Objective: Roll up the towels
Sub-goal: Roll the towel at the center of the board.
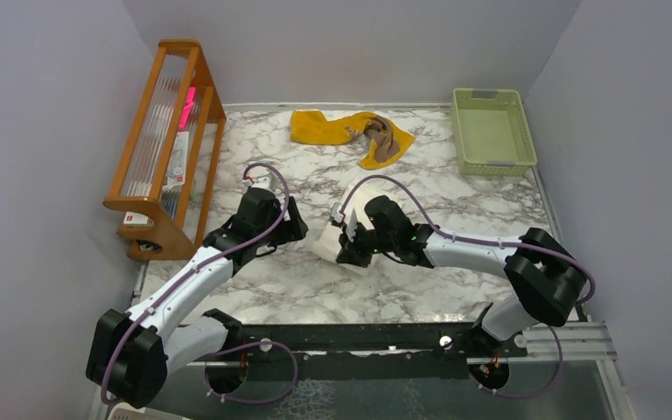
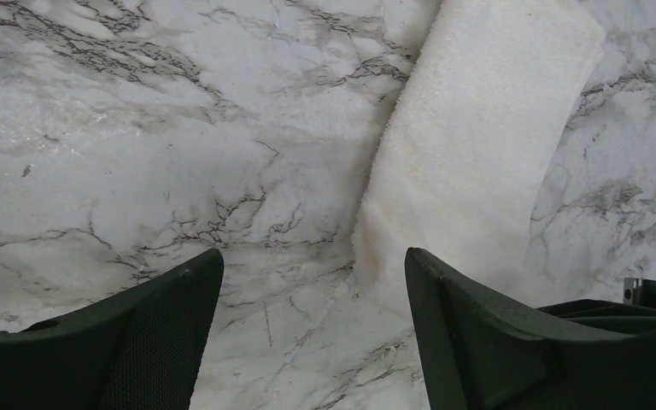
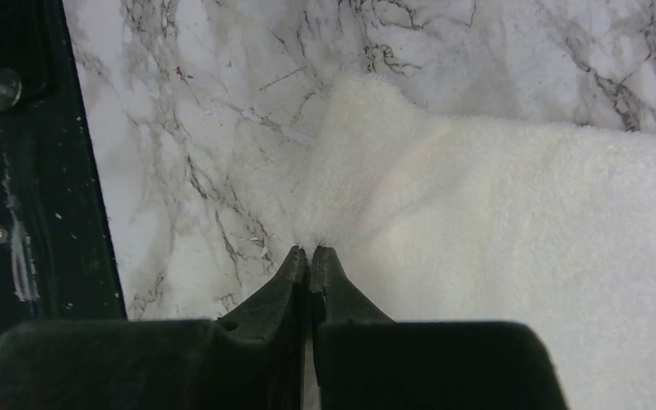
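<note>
The cream-white towel (image 2: 478, 145) lies in the middle of the marble counter (image 1: 315, 289), between the two arms. It is mostly flat, with one spot at its edge drawn up into a small peak. The right hand (image 3: 309, 256) is pinched tight on that peak, fingers pressed together with a fold of terry nipped between the tips. The left hand (image 2: 312, 260) hangs just beside the towel's long side, fingers spread wide and holding nothing. One of its fingertips sits over the towel's border, the other over bare marble. Farther back the mustard yellow towel (image 1: 324, 127) lies crumpled with the brown towel (image 1: 383, 140) heaped on its right part. Both are well apart from the arms and near the pale green basket (image 1: 459, 131). A wooden rack (image 1: 162, 140) stands along the left wall. To my eye the white cloth is light, thick-piled and floppy, so it will sag and drag rather than keep a shape. A single pinch only pulls up a tent, as it does here. I'd guess a tidy roll wants both corners of a short end taken low at the hem, one per hand, so the edge turns over evenly. Grabbed mid-edge it would likely bunch, and a loose roll may spring open.
</note>
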Robot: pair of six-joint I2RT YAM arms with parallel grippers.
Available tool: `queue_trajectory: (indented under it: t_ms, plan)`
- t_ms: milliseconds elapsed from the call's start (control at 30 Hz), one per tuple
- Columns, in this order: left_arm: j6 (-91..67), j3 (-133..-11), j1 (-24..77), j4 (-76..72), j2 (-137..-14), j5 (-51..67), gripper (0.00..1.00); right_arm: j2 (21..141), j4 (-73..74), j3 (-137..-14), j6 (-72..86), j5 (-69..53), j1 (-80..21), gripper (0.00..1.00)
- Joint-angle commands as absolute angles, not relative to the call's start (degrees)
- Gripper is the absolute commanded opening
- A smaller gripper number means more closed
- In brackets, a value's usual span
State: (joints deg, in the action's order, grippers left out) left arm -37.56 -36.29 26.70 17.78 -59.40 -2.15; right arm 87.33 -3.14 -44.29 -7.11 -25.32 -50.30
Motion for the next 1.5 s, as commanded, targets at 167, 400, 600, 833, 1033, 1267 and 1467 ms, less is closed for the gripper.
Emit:
queue_trajectory:
  t_ms: [167,400,600,833,1033,1267,1467]
  plan:
    - [-36.6,-37.1,27.2,14.0,-57.5,4.9,0.80,91.4,-6.4,-44.7,11.3,-31.3,-50.4,0.01]
    - [-36.8,-37.2,27.3,12.0,-56.6,10.1,0.80,94.3,-10.5,-43.8,21.6,-37.7,-46.4,0.01]
    - [-38.1,-37.0,27.4,10.1,-56.0,12.6,0.80,100.3,-13.3,-44.8,29.8,-45.1,-42.6,0.01]
    - [-39.5,-35.4,27.6,7.4,-55.5,16.3,0.80,103.7,-22.9,-41.1,41.3,-48.1,-38.9,0.01]
    - [-43.0,-31.0,28.6,1.7,-56.6,19.9,0.80,108.3,-27.2,-40.2,47.9,-51.4,-36.4,0.01]
    - [-44.6,-28.6,29.3,-4.5,-58.1,24.1,0.80,112.7,-35.3,-37.7,55.8,-53.2,-34.3,0.01]
    - [-45.6,-25.9,29.6,-12.4,-61.3,29.4,0.80,115.0,-35.3,-37.1,58.0,-52.0,-33.5,0.01]
